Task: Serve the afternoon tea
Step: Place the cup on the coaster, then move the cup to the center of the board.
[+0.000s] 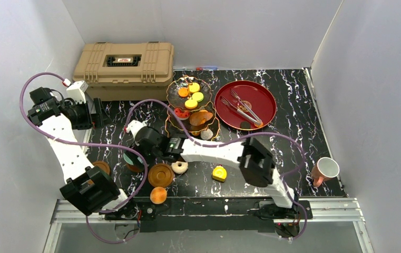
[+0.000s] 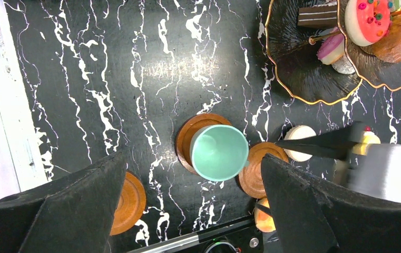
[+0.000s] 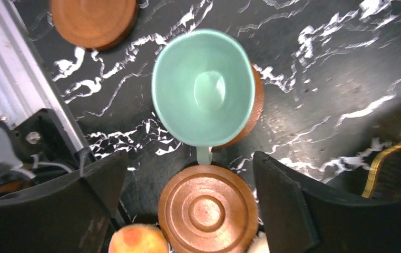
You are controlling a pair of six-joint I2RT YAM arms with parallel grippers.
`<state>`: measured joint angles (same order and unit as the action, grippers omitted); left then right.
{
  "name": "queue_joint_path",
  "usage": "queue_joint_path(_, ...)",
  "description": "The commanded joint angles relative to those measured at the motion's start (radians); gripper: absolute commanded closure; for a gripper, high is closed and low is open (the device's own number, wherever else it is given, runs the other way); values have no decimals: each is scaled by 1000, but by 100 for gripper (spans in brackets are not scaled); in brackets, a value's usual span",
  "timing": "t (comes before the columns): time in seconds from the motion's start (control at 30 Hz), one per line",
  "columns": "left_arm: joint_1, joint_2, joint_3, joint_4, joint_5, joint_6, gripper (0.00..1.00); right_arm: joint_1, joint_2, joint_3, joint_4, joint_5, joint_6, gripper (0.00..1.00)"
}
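A teal cup [image 3: 203,95] stands upright on a brown saucer [image 3: 256,103], its handle pointing at a second, bare saucer [image 3: 207,208]. My right gripper [image 3: 187,158] hovers open by the cup, holding nothing. In the top view it [image 1: 145,150] sits at the front left, beside the cup [image 1: 130,158]. My left gripper [image 2: 192,161] is open and empty, high above the table near the case; from there I look down on the teal cup [image 2: 219,153]. The three-tier stand [image 1: 190,105] holds several sweets. A pink cup [image 1: 324,169] lies at the far right.
A tan case [image 1: 124,63] fills the back left. A red plate [image 1: 245,104] with tongs and forks sits right of the stand. A third saucer [image 1: 102,167], a white donut [image 1: 179,167], a yellow cake [image 1: 219,173] and an orange sweet [image 1: 158,195] lie along the front.
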<state>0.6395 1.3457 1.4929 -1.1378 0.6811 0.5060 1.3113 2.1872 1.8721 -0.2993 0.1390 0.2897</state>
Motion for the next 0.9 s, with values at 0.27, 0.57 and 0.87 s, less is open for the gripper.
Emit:
queue_joint_path(0.27, 5, -28, 35, -43, 39, 25, 2, -24, -488, -261, -348, 479, 315, 2)
queue_joint_path(0.57, 5, -36, 36, -51, 55, 31, 2, -452, -1025, -702, -633, 592, 693, 2)
queue_joint_path(0.87, 5, -22, 19, -54, 54, 44, 2, -907, -927, -695, -729, 709, 598, 2)
